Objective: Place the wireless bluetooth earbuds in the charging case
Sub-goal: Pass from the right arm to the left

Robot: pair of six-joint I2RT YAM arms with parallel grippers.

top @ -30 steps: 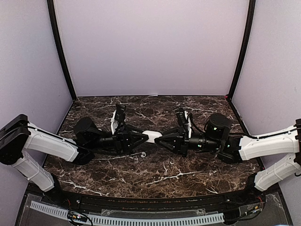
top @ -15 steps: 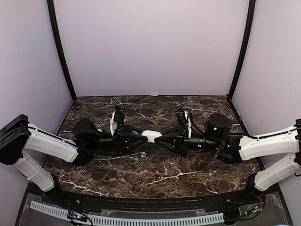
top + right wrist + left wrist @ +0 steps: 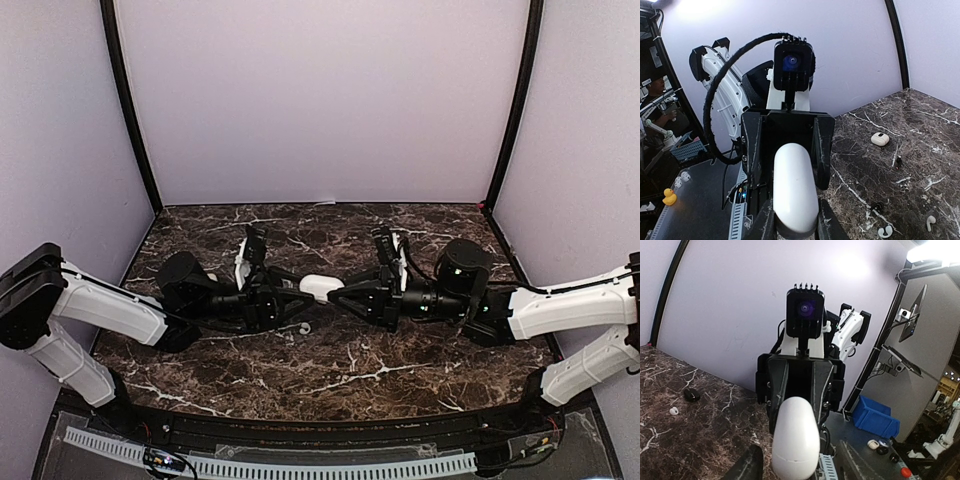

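While the right gripper's [image 3: 337, 297] jaws clamp the charging case [image 3: 316, 286], lying 9-to-3, the left gripper's [image 3: 303, 298] jaws stand part open, empty. An earbud [image 3: 303, 327] lies near, at their 6 o'clock.

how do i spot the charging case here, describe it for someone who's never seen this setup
Find the middle of the marble table, where the left gripper and right gripper meet tip to tip. The case is the smooth white oval between them, held by the right one. It is far bigger than the tiny white earbud lying loose just on its near side.
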